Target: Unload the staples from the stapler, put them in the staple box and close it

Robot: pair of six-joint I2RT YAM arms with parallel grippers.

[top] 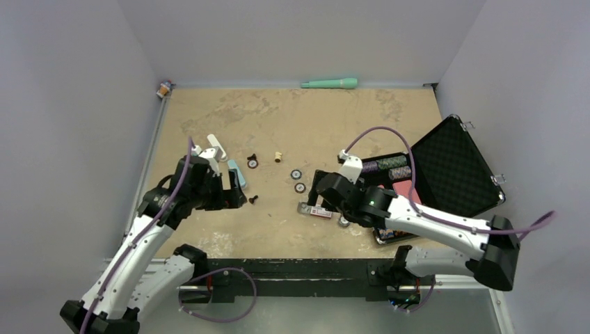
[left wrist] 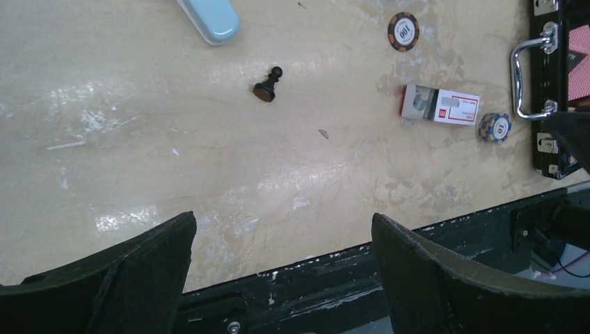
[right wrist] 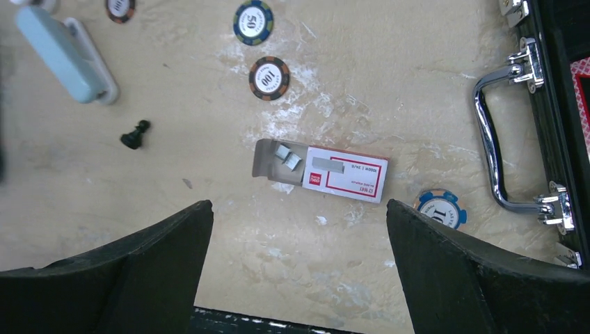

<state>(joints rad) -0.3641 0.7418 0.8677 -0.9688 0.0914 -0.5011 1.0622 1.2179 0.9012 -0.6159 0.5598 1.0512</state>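
One stapler (right wrist: pixel 66 62) lying left on the worktop (top: pixel 313 118), left pincer (left wrist: pixel 283 223) open, empty, near it, right pincer (right wrist: pixel 299 209) open, empty, above an opened red-and-white staple box (right wrist: pixel 344 175).

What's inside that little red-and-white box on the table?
The box is open at one end, showing two small grey metal pieces; anything deeper is covered by its labelled top.
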